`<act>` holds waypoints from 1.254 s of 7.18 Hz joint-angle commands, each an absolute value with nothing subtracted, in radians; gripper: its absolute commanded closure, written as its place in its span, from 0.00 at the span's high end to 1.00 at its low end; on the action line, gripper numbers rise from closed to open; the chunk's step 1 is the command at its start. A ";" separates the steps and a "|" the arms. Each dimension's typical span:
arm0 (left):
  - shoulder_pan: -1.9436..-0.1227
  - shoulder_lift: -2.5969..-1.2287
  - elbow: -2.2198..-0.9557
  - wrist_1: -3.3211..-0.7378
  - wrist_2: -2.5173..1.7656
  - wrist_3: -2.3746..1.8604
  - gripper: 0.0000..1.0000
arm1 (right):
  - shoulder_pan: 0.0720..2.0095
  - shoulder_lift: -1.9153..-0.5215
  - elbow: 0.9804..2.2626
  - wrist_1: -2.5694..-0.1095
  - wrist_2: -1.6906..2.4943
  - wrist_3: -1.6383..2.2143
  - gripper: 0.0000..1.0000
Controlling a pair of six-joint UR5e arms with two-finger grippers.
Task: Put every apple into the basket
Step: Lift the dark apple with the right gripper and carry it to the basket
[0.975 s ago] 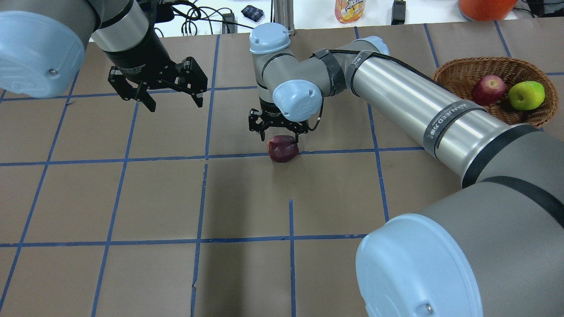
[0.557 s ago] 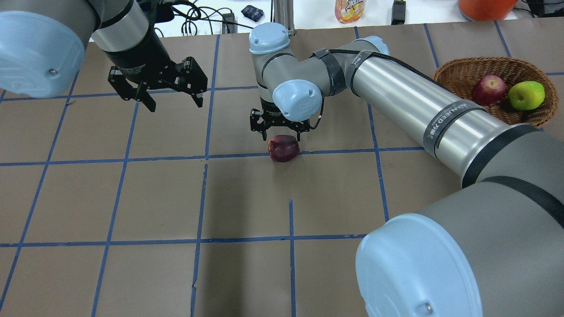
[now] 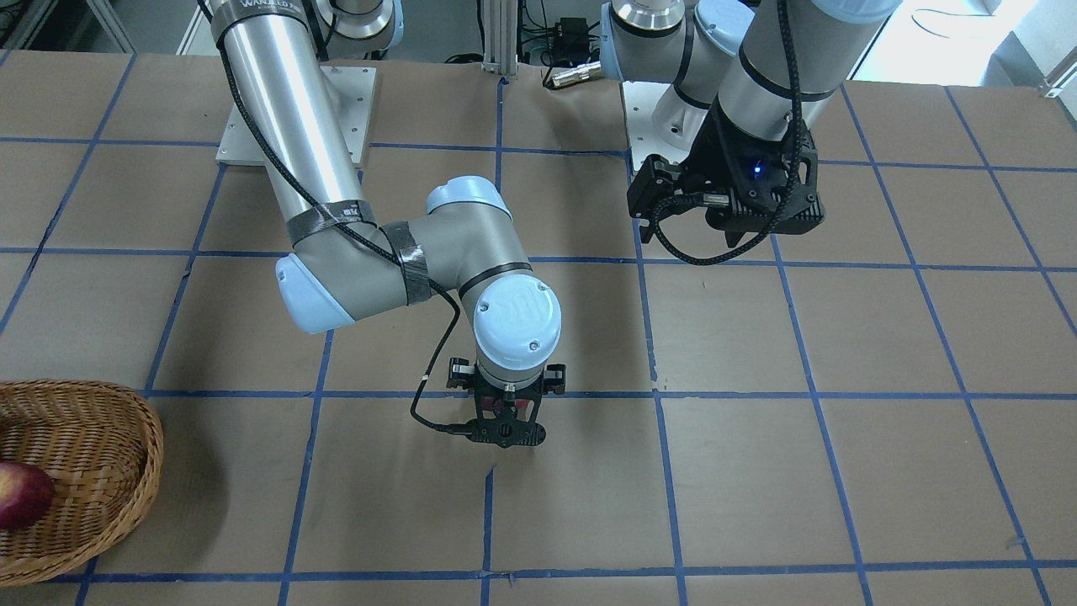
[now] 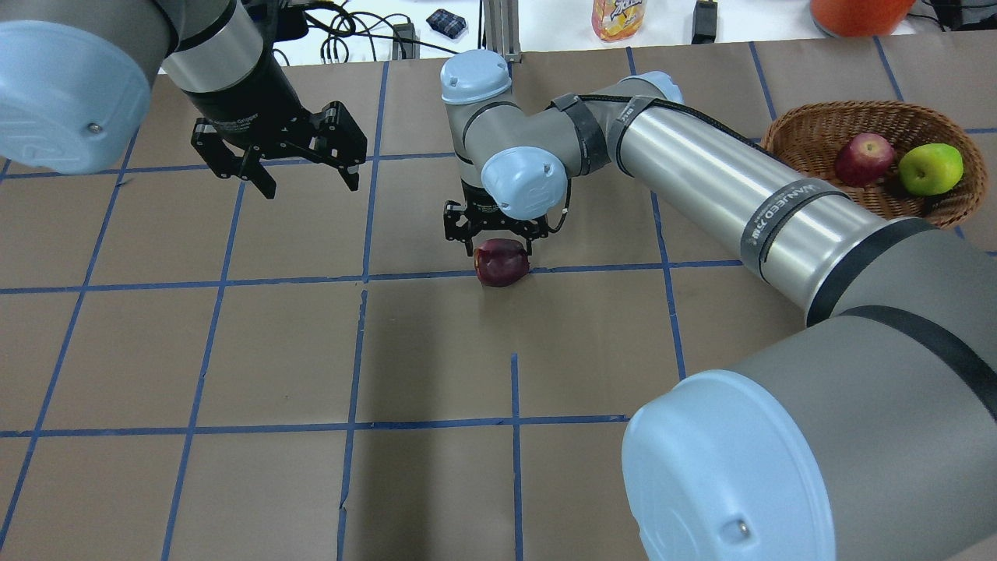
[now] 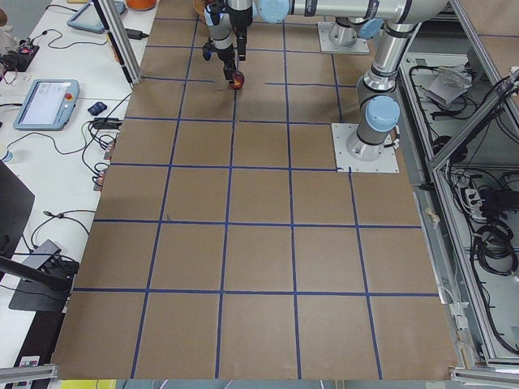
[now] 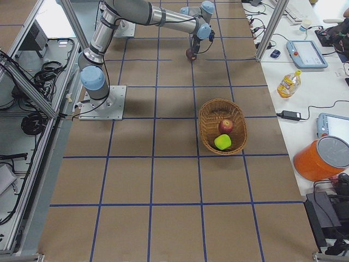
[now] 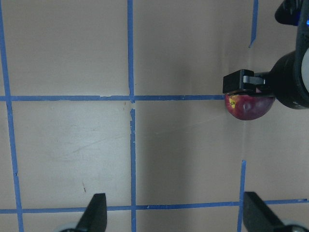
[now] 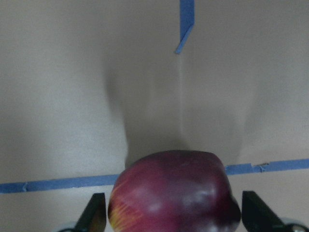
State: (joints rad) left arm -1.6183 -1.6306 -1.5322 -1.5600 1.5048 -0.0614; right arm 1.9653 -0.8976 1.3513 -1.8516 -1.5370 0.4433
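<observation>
The dark maroon apple (image 4: pixel 502 262) lies on the table on a blue tape line, and fills the bottom of the right wrist view (image 8: pixel 174 193). My right gripper (image 4: pixel 495 236) is open and reaches down over it, with one finger (image 8: pixel 96 215) on each side and a small gap to the apple. The red apple (image 4: pixel 863 158) and the lime-green apple (image 4: pixel 929 168) lie in the wicker basket (image 4: pixel 857 114) at the far right. My left gripper (image 4: pixel 310 187) is open and empty, hovering well to the left of the maroon apple.
The brown table (image 4: pixel 436 351) is marked with a grid of blue tape. Beyond its far edge stand a juice bottle (image 4: pixel 618 17) and an orange container (image 4: pixel 857 14), with cables beside them. My right arm's long forearm (image 4: pixel 724 187) stretches between the basket and the maroon apple.
My right gripper has sunk a little lower around the maroon apple. The apple, the left arm and the basket have not moved.
</observation>
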 commanded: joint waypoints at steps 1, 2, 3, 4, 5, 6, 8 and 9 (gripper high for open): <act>-1.620 -1.631 -1.532 -1.560 1.505 -0.061 1.00 | 1.977 -0.874 1.351 -1.852 -1.535 0.442 1.00; -1.618 -1.631 -1.532 -1.559 1.505 -0.061 1.00 | 1.979 -0.873 1.353 -1.853 -1.536 0.442 0.94; -1.618 -1.631 -1.532 -1.560 1.505 -0.061 1.00 | 1.977 -0.874 1.350 -1.855 -1.531 0.440 0.25; -1.618 -1.631 -1.532 -1.560 1.505 -0.061 1.00 | 1.976 -0.882 1.348 -1.853 -1.529 0.440 0.00; -1.618 -1.631 -1.532 -1.559 1.505 -0.061 1.00 | 1.967 -0.896 1.336 -1.848 -1.525 0.442 0.00; -1.618 -1.631 -1.532 -1.560 1.505 -0.061 1.00 | 1.945 -0.925 1.332 -1.847 -1.528 0.443 0.00; -1.618 -1.629 -1.535 -1.560 1.505 -0.061 1.00 | 1.829 -1.038 1.310 -1.789 -1.534 0.416 0.00; -1.620 -1.629 -1.537 -1.560 1.505 -0.061 1.00 | 1.736 -1.086 1.307 -1.760 -1.542 0.372 0.00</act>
